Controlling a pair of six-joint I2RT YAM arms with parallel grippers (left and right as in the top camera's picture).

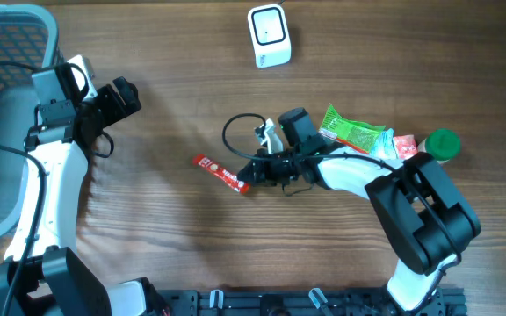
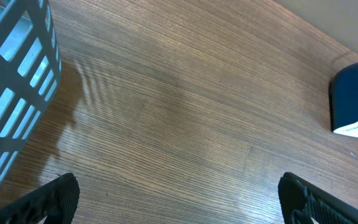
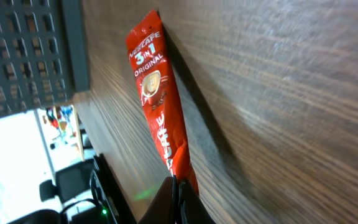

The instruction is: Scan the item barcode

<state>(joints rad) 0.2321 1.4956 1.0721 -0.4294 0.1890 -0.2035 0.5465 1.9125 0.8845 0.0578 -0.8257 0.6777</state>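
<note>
Overhead, the red coffee packet [image 1: 220,173] is near the middle of the counter [image 1: 165,237]. Its long axis runs on a slant, from upper left down to lower right. My right claw [image 1: 255,173] is clenched on the lower-right end, and the free end points away toward the left arm's side and the basket [image 1: 7,53]. From the right wrist, the packet [image 3: 156,99] stretches straight out from my pinched fingertips [image 3: 174,198], printed face showing. The end with the "3 in 1" label is farthest from me, and a dark shadow runs along one edge. I cannot tell whether the far end touches the wood.

The white scanner [image 1: 269,35] stands well apart, toward the far edge. A green packet [image 1: 354,132] and a green lid [image 1: 443,144] lie beside my right arm.

My left claw [image 1: 123,95] is released, its fingers [image 2: 55,199] spread wide over bare wood just beside the basket.
</note>
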